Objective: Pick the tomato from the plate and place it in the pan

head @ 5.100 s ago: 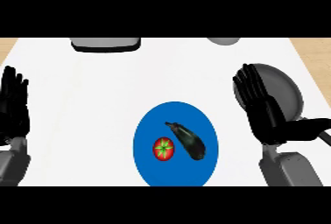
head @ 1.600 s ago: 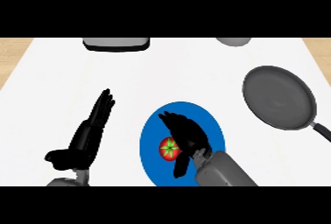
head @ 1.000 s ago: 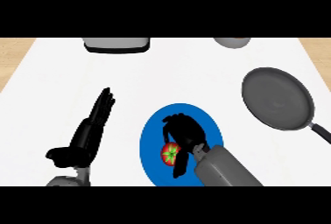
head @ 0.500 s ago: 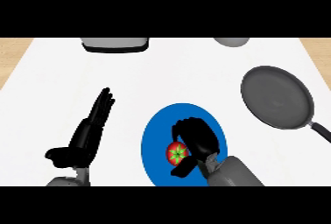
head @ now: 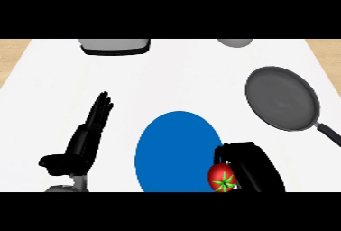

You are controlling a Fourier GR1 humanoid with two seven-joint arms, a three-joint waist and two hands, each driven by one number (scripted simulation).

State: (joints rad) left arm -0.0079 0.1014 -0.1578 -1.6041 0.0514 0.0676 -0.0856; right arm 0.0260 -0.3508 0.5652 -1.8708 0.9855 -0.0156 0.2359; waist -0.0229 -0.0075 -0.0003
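Much of the scene is cut off at the edges. The right hand (head: 250, 164) shows only as a black curled mass at the lower edge of the view; its forearm is out of sight below. The tomato (head: 223, 177) is partly covered by that hand on its right side and clipped at the bottom, so only its red left half and green stalk star can be seen. Whether the tomato touches the plate (head: 174, 149) or is lifted off it cannot be told from this steep angle; it sits at the plate's lower right rim, overlapping the blue edge. The plate's own lower edge is cut off too.

At the top, a grey box-like thing (head: 114, 45) and a grey rounded thing (head: 234, 42) are both sliced by the view's edge, and what they are is hard to make out. The pan (head: 282, 98) lies on the white worktop (head: 173, 76) at the right, well apart from the tomato, with its dark handle (head: 328, 133) running off the right edge.

The right hand is closed round the tomato, fingers bent over its top and right side.

The left hand (head: 83, 142) rests at the left of the plate, apart from it, fingers straight and together pointing up the view, thumb sticking out to the left, holding nothing. Only a scrap of its grey forearm shows at the bottom.
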